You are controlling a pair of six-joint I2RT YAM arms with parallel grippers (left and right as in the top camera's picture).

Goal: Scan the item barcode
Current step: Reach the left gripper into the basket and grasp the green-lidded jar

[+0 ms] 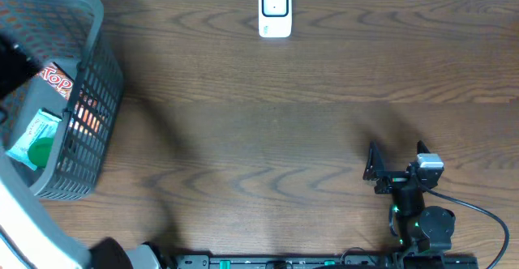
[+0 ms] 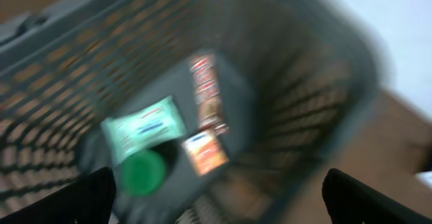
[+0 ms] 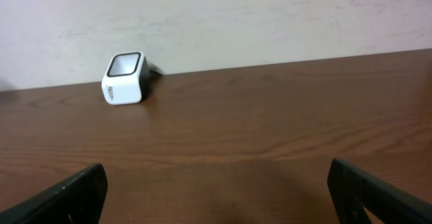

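1. Overhead view:
   - A grey mesh basket (image 1: 101, 74) stands at the left end of the brown wooden desk (image 1: 268, 131).
   - Inside it lie the goods for scanning: a red packet (image 1: 57, 78), a pale green pack (image 1: 34, 131) and a round green lid (image 1: 40, 149) just beside that pack. An orange packet (image 1: 87, 119) glows through the basket's mesh wall.
   - The left arm (image 1: 12, 66) shows as a dark blurred shape over the basket's far-left side and a pale curved body at the lower left.
   - A small white scanner (image 1: 275, 11) sits at the far edge of the desk, near its middle and well apart from the basket.
   - The right hand (image 1: 397, 157) sits low near the right front of the desk, its fingers spread wide with nothing between them.

2. Left wrist view:
   - The picture is blurred.
   - The left hand (image 2: 216, 204) looks down into the basket. Its two dark fingertips (image 2: 61, 200) sit in the bottom corners of the frame, fully apart and gripping nothing.
   - The four goods lie on the basket floor. The pale green pack is on the left with the green lid just below it, and the red packet is a long strip at the middle. The orange packet lies at the strip's near end.
   - No barcode can be made out.

3. Right wrist view:
   - The right hand's fingers (image 3: 61, 197) stand wide open at the lower corners, above bare desk, and hold nothing.
   - The scanner stands upright at the far left of the desk, close to the pale wall (image 3: 270, 15), with its dark window facing up and toward the camera.
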